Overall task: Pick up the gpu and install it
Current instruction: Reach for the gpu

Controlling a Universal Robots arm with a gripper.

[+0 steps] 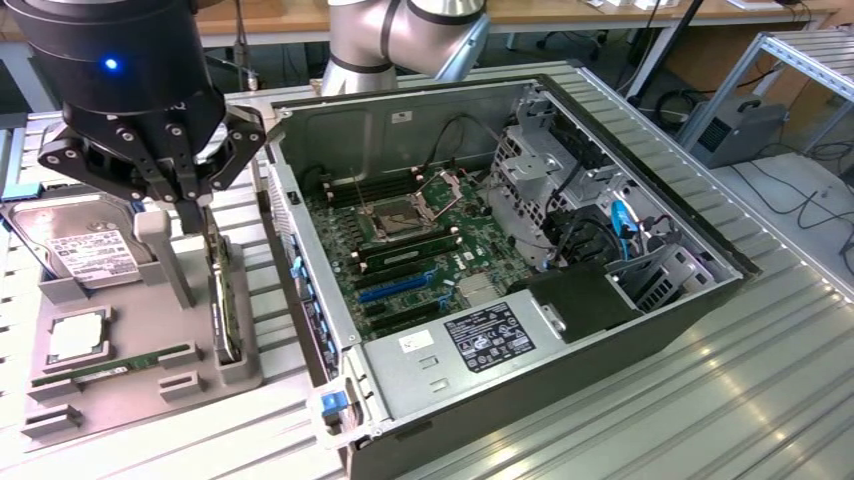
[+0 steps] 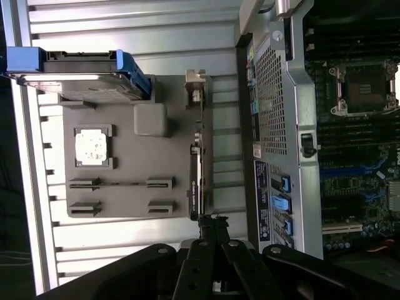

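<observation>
The thin dark green-black circuit-board gpu (image 1: 227, 300) stands on its long edge in a slot of the grey moulded holder tray (image 1: 120, 395). The tray sits on the ribbed metal counter (image 1: 747, 400), just beside the open grey computer case (image 1: 400, 115). The black gripper (image 1: 195, 205) hangs over one end of the card, its fingers pressed together with nothing between them, so the card is not yet gripped. The card looks light and stiff but fragile, since its small soldered parts bruise easily. A pinch across the bare upper edge near the middle seems safest, not at the silver bracket (image 2: 195, 81) end, where it might tip.
</observation>
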